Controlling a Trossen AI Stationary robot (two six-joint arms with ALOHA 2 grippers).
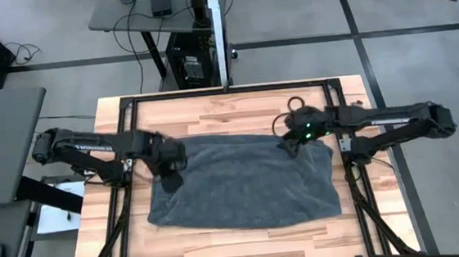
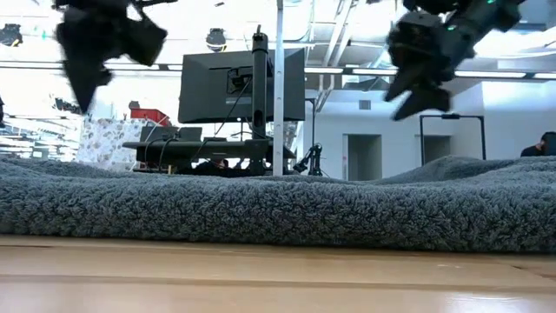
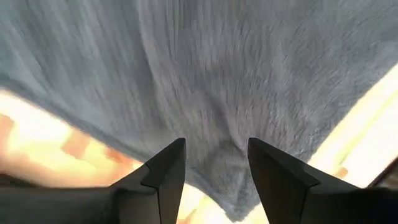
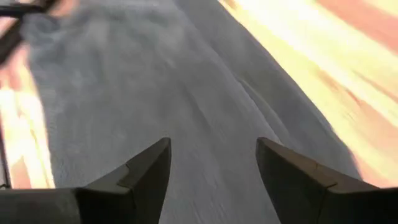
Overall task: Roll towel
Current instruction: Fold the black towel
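The towel [image 1: 242,181] lies flat mid-table [image 1: 247,250], long axis running arm to arm, dark grey and fuzzy, far edge bunched. No tag is in view. Left gripper [image 1: 170,176] hovers over its left end, jaws apart, empty. Right gripper [image 1: 294,140] above the far right corner, jaws spread, holding nothing.

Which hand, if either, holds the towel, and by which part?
Neither. The left hand and right hand are open, above the towel.
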